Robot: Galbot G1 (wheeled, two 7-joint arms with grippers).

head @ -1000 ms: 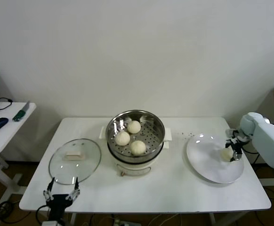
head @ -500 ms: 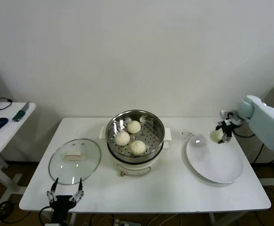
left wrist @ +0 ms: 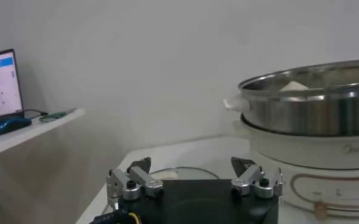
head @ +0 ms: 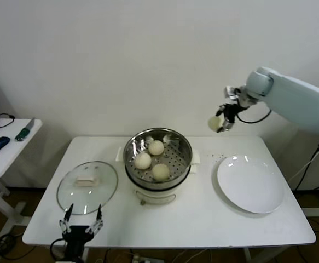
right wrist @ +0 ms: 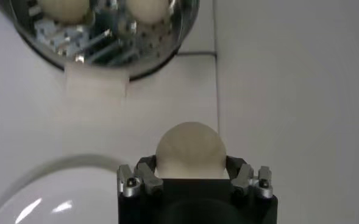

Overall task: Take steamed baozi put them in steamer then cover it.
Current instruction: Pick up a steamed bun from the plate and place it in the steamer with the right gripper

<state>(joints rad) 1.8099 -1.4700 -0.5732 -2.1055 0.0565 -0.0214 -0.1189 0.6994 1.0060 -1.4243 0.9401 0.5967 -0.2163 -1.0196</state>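
1. Upper right of the head view: my right pincer (head: 223,123) grips the fourth baozi (head: 215,123), airborne.
2. The steamer (head: 157,159), holding three, lies lower left of it.
3. My left pincer (head: 83,226) waits open, bottom left, near the lid (head: 87,187).

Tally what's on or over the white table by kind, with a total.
Baozi: 4, three in the steamer, one in the right gripper
Steamer: 1
Glass lid: 1
White plate: 1
Total: 7
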